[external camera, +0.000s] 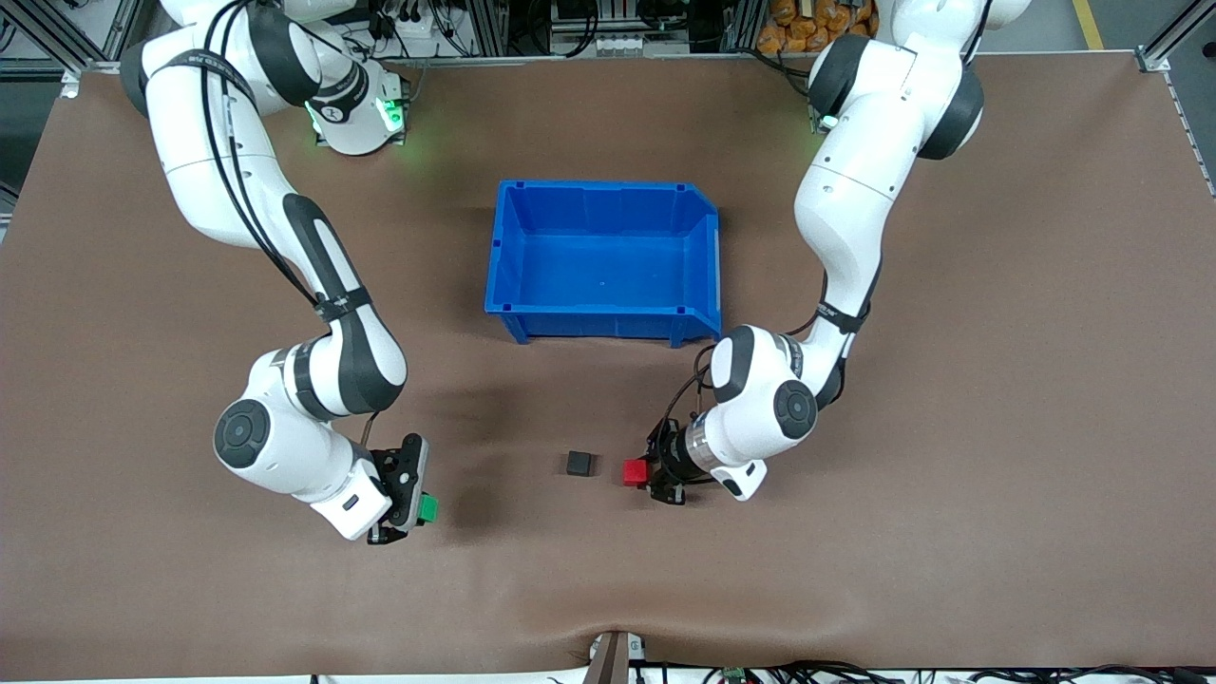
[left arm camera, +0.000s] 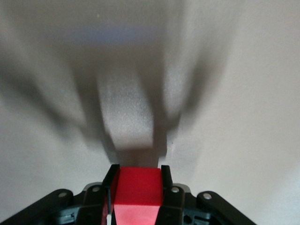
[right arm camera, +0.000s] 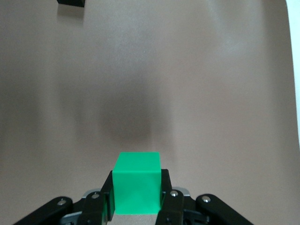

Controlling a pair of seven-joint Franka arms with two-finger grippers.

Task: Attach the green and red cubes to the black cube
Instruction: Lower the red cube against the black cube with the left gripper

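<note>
Black cube [right arm camera: 71, 2] cut off; table [left arm camera: 234, 93] blurred.

1. Three cubes are showing: one black cube [external camera: 579, 463], one red cube [external camera: 635, 472], one green cube [external camera: 428, 508].
2. Two grippers are each holding one cube: the left gripper [external camera: 655, 474] the red, the right gripper [external camera: 407, 503] the green.
3. One blue bin [external camera: 605, 321] is sitting on one brown table [external camera: 997, 427].

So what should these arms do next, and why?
Probably the left end effector, shut on the red cube, slides it against the black cube, which lies just beside it. The right end effector holds the green cube farther off.
</note>
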